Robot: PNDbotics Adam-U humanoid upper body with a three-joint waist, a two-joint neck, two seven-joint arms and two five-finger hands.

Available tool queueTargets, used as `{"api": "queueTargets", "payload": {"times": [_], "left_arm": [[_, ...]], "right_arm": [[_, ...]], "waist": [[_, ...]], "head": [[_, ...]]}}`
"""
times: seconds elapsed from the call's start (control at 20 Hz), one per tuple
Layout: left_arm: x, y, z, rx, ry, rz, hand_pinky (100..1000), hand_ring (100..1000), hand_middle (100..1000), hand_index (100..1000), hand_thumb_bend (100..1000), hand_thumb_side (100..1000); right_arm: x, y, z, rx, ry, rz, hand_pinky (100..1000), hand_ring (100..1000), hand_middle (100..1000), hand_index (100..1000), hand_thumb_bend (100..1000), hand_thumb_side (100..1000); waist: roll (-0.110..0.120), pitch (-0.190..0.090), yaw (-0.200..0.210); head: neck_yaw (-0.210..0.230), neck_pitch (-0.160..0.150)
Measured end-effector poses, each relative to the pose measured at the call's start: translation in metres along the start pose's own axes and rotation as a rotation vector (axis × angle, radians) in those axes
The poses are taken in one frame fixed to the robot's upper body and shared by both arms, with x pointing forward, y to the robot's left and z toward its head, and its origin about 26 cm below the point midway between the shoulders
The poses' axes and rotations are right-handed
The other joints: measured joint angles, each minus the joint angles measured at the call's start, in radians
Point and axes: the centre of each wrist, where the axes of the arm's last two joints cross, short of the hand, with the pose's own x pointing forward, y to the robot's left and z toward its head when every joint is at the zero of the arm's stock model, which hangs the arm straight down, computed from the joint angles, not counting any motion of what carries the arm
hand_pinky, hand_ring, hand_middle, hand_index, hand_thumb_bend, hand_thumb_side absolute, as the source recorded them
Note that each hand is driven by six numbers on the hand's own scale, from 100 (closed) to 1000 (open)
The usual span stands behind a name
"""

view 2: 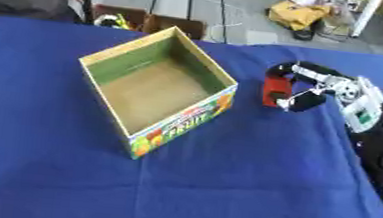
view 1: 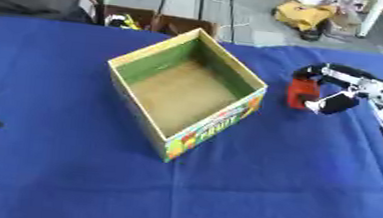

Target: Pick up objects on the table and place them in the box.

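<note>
Printed word on the box front

The box (view 2: 157, 90) carries the only lettering that can be partly read: on its colourful outer front panel, facing the lower right, white capitals on a green background appear to spell "FRUIT" (view 2: 179, 126), running slantwise up along the panel amid green, yellow and orange print. The letters are blurred, so the reading is not certain, and nothing else on that panel can be made out. A small green mark on the white part of the right arm (view 2: 366, 117) is too blurred to read as text.
</note>
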Motion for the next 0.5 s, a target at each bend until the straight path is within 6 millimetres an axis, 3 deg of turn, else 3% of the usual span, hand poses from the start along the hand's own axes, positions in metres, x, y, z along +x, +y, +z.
{"api": "queueTargets", "payload": {"times": [0.15, 0.25, 0.35, 0.5], "left_arm": [[-0.0001, 0.0, 0.0001, 0.0, 0.0, 0.0, 595, 824, 698, 754, 750, 812], [-0.0001, 0.0, 0.0002, 0.001, 0.0, 0.0, 594, 825, 698, 754, 750, 812], [-0.0001, 0.0, 0.0002, 0.001, 0.0, 0.0, 594, 825, 698, 754, 750, 812], [-0.0003, 0.0, 0.0005, 0.002, 0.001, 0.0, 594, 825, 698, 754, 750, 812]], "right_arm": [[-0.0032, 0.0004, 0.0025, 0.001, 0.021, 0.002, 611, 771, 680, 841, 100, 100], [-0.0046, 0.0014, 0.0032, -0.001, 0.03, 0.001, 509, 673, 595, 805, 100, 100], [-0.0054, 0.0023, 0.0036, -0.008, 0.036, 0.003, 431, 590, 486, 746, 100, 100], [-0.0081, 0.0046, 0.0052, -0.034, 0.047, -0.005, 331, 464, 321, 582, 100, 100]], "waist": [[0.0, -0.003, -0.002], [0.0, -0.004, -0.003], [0.001, -0.005, -0.006], [0.004, -0.008, -0.011]], "head": [[0.001, 0.0], [0.001, 0.0], [0.001, 0.0], [0.001, 0.001]]}}
